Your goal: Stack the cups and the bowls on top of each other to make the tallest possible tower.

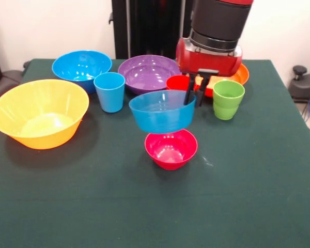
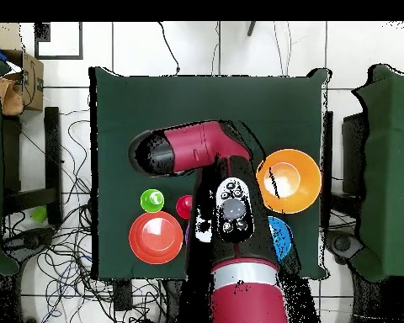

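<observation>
green table [image 1: 258, 196] | pincer [image 1: 194, 96] grips small blue bowl [image 1: 162, 109] rim | lifted above magenta bowl [image 1: 171, 149]

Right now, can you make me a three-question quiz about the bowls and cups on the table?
1. Where is the small blue bowl?
A. On the table by the yellow-orange bowl
B. Held in the air above the small magenta bowl
C. Inside the purple bowl

2. What colour is the cup nearest the claw?
A. Green
B. Purple
C. Yellow

3. What is the claw doing?
A. Hanging open and empty
B. Pressing on the table
C. Gripping the small blue bowl's rim

Answers:
1 B: it hangs clear of the green cloth, right over the magenta one.
2 A: the lime green cup stands beside the claw.
3 C: its black fingers pinch the rim.
</observation>
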Tool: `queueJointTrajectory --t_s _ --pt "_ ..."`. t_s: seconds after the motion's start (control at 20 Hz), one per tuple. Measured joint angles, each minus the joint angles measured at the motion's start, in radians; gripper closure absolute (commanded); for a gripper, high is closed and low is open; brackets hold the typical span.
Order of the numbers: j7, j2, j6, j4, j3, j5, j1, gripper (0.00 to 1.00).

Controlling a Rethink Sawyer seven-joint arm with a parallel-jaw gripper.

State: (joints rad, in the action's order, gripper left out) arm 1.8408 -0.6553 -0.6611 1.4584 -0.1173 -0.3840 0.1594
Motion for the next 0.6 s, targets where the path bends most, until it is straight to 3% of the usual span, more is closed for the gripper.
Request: queueJointTrajectory --t_s 0.6 --pt "0.0 0.011 0.0 0.001 -0.049 -0.004 -0.003 1.0"
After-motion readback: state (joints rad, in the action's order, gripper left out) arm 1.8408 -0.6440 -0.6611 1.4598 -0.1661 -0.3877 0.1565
